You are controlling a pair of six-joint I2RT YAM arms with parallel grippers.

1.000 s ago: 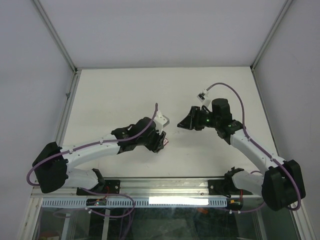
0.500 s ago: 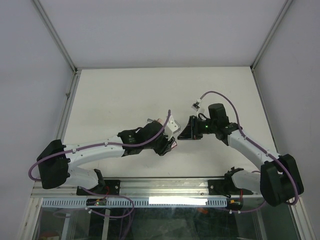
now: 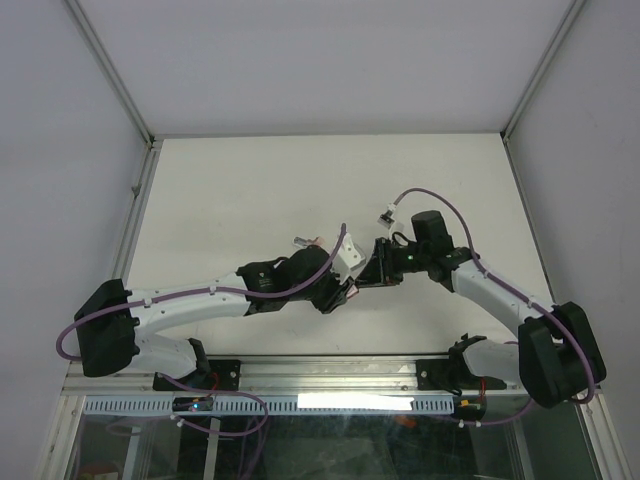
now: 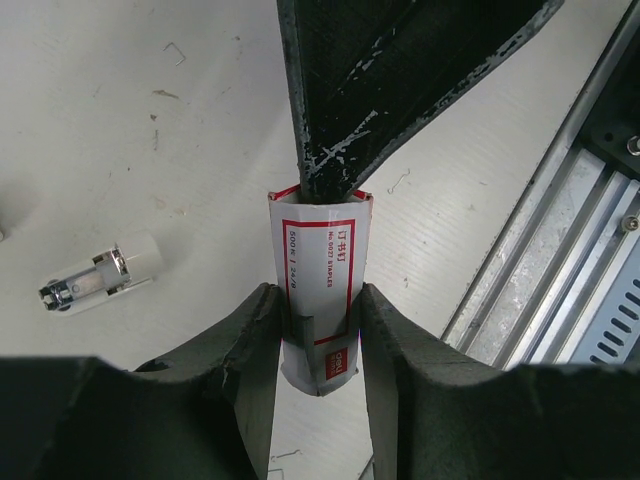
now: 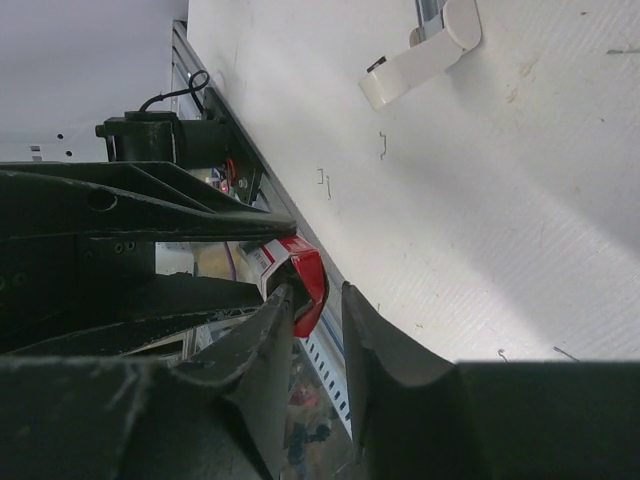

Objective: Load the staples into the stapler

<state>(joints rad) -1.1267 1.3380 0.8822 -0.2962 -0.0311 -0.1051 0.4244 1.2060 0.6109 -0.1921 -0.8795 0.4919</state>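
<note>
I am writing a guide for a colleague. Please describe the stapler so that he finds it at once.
On the white table, find the left tool, shut on a red-and-white box. The stapler lies beside it: small, pale, with a shiny metal end, no red print.

The scuffed white counter (image 3: 250, 190) carries a mini stapler (image 4: 95, 277), white with a chrome end. Loose staples (image 4: 175, 52), single bent wires, lie scattered around the stapler, some near it and others well apart.

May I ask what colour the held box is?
The box is white with red print; best seen from left wrist.
</note>
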